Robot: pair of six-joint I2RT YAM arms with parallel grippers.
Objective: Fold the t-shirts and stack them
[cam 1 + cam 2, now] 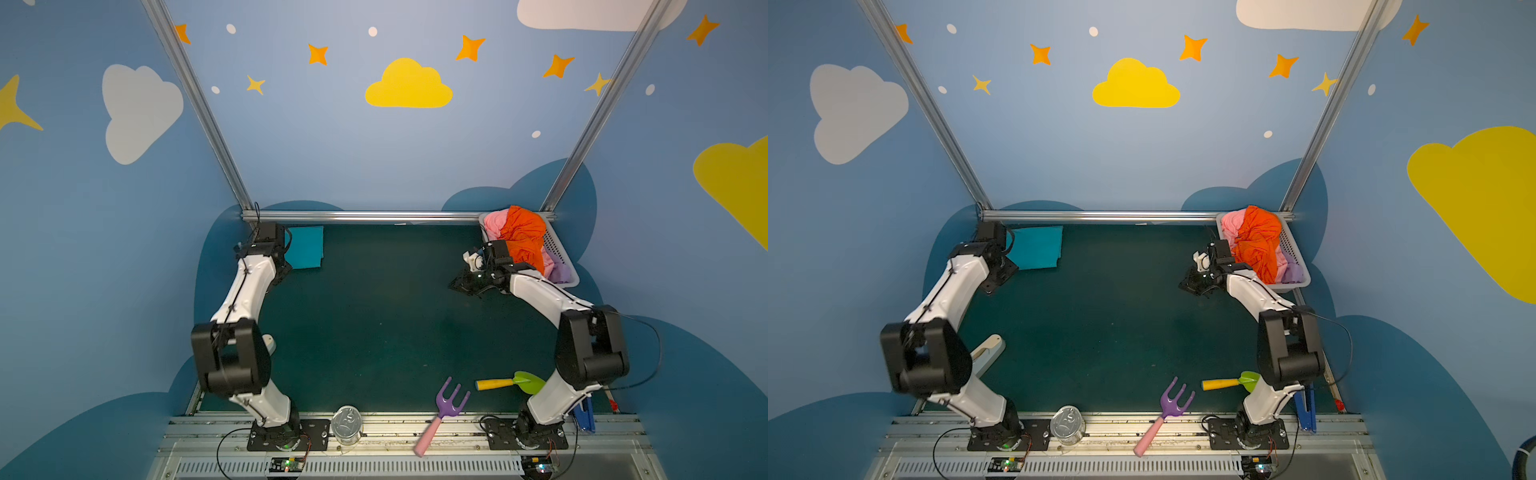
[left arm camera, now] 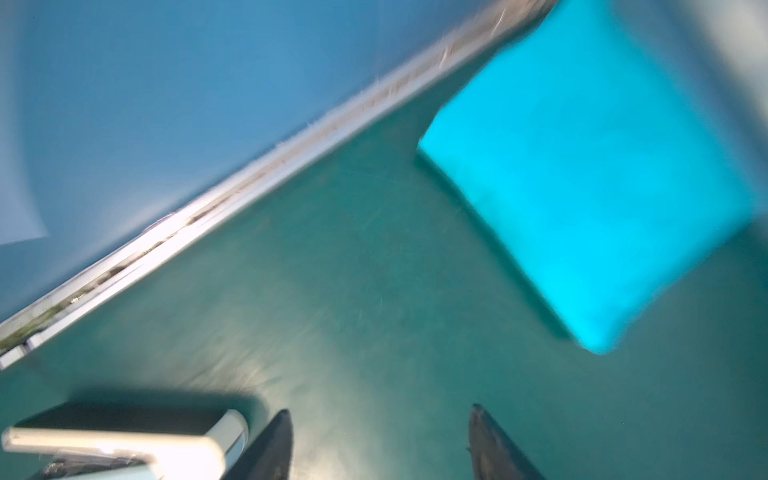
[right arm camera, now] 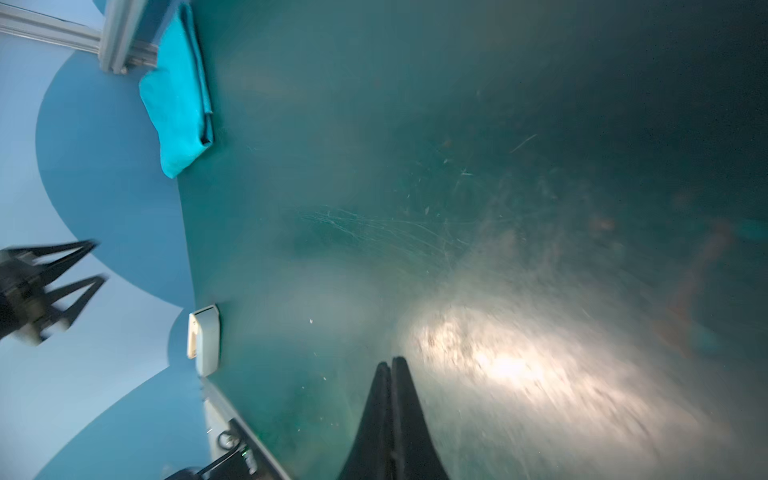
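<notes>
Left gripper (image 2: 380,409) stands with its jaws spread and nothing between them, near the folded teal t-shirt (image 1: 306,247). The right gripper (image 3: 391,360) has its jaws pressed together on nothing, low over the worktop (image 1: 374,316) and just beside the basket (image 1: 557,245).

The basket sits at the far right corner of the worktop, heaped above its rim. We judge it light enough to slide if cloth is dragged out sideways, so we would lift upward out of it.

On top of the heap lies the orange t-shirt (image 1: 523,239), bunched, with one part lying just inside the near rim. We take it for thin, limp cloth: light, without shape of its own, sure to hang long once raised. A raised ridge of its folds, or the part just inside the rim, offers the easiest pinch, and only jaws that close fully will keep such thin stuff.

The pink t-shirt (image 1: 494,220) shows behind and beneath the orange, and the lilac t-shirt (image 1: 561,272) at the near end of the basket. All three touch, so we expect one to cling and trail after another.

The teal one lies flat at the far left corner in both top views. Its loose layers would slip under a push, so we would leave it as the base of the stack.
</notes>
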